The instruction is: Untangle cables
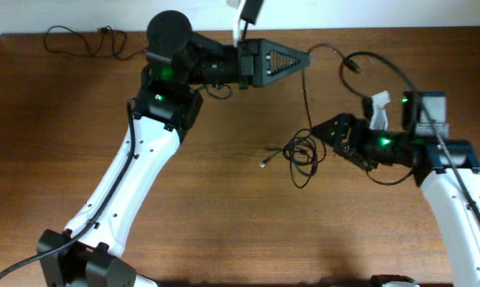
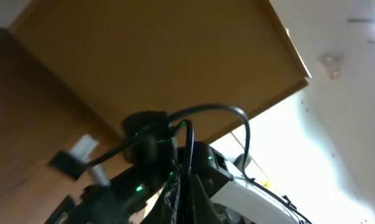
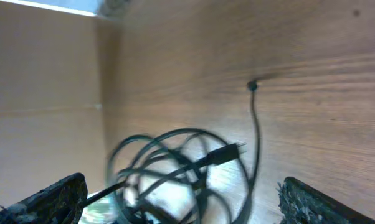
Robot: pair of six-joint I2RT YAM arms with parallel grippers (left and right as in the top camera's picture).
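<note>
Left hand (image 1: 302,57): clamped tight on a cable (image 1: 306,96) at its very tip. It sits near the worktop's back edge and points right.
Cable: runs in a nearly straight line from that tip into the tangle (image 1: 302,153). From the left wrist it arches above the fingers (image 2: 225,111). The pinch point itself is lost in the dark.
Second strand (image 1: 328,47): leaves the same tip toward the right and ends at a small plug (image 1: 348,62). Whether it is the same cord as the pinched one, I cannot tell.
Right hand (image 1: 328,137): jaws wide apart, holding nothing. It faces left, with its fingertips just beside the tangle.
Right wrist view: the loops (image 3: 175,165) lie between the two fingers (image 3: 56,199), with a plug end (image 3: 228,152) lying across them.
Tangle: overlapping black loops hanging above the middle of the worktop (image 1: 224,223). One stray end (image 1: 263,164) reaches out to the left.
Far cable (image 1: 80,41): lies alone at the back left corner, well apart from the tangle and both hands.
</note>
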